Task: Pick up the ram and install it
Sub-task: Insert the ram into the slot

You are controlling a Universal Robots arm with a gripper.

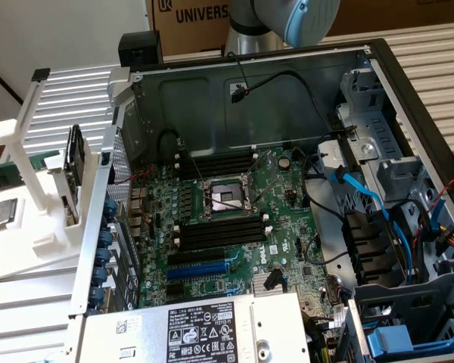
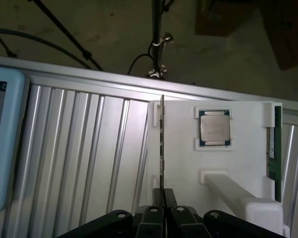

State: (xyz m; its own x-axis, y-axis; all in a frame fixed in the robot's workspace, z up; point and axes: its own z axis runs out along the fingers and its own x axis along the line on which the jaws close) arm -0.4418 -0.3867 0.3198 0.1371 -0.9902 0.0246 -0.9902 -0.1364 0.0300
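- Wrist view: gripper (image 2: 164, 198) hangs above the white holder (image 2: 238, 163), jaws closed on the ram, holding it.
- Ram (image 2: 162, 144) is held on edge between the jaws, above the holder.
- 1 silver chip (image 2: 214, 128) lies in the holder.
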